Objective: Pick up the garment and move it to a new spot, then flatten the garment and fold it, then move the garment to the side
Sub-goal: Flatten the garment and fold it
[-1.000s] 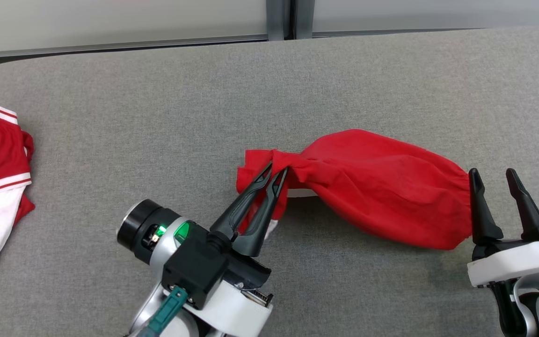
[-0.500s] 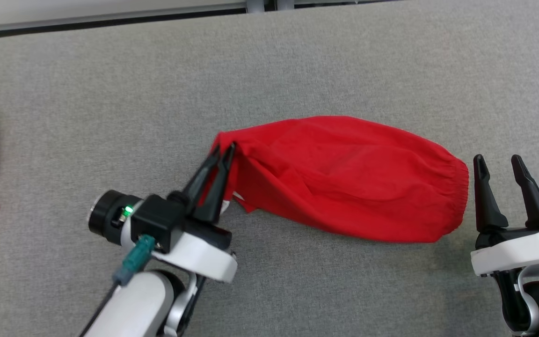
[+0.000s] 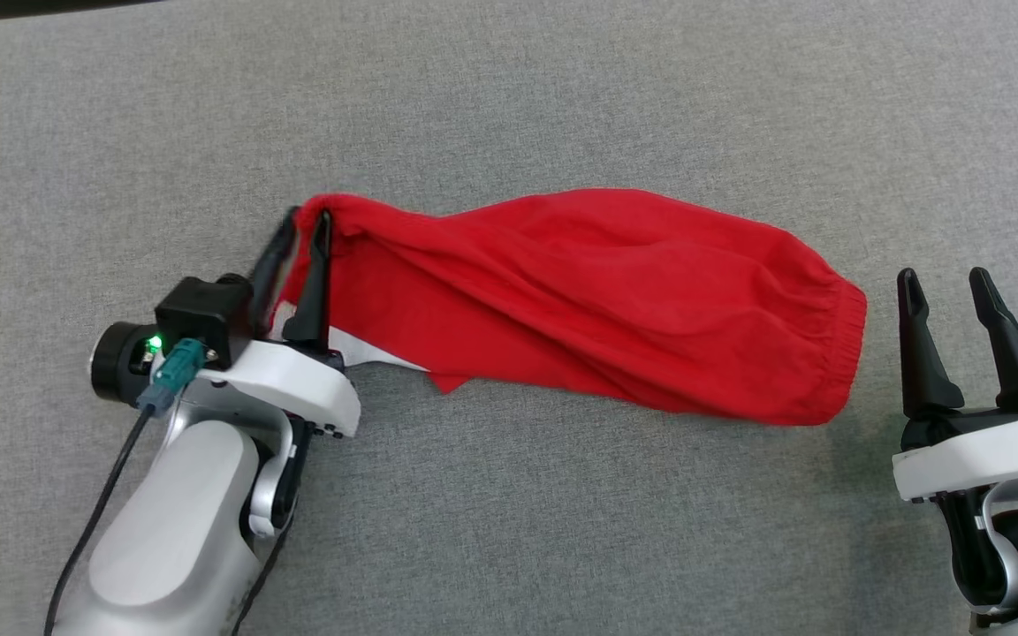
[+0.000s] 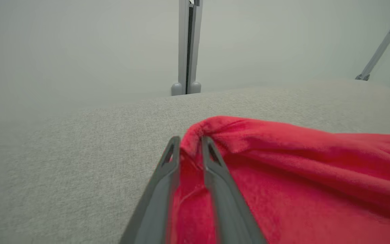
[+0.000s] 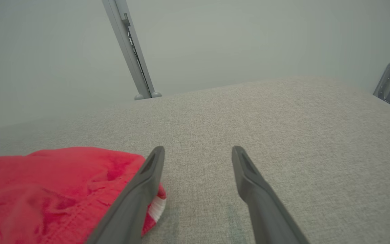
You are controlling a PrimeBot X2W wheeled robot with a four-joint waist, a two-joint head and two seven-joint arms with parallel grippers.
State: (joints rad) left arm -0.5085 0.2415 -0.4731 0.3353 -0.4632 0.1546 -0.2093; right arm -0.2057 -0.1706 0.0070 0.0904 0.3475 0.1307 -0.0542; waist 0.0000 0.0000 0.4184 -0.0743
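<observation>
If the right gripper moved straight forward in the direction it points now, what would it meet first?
Probably only the bare grey table: nothing lies ahead of the right gripper between its open jaws. The red garment sits off to its left, likely missed, though depth is unclear.

Soft, even overhead light, no glare. Faint shadows under red cloth point(image 3: 606, 300) and by right hand point(image 3: 942, 276) on grey surface point(image 3: 562, 88). Head view sharp. Wrist views: wall point(image 4: 80, 51) hazy, left hand point(image 4: 190, 139) motion-blurred near the lens, edges bowed by the wide-angle lens.
</observation>
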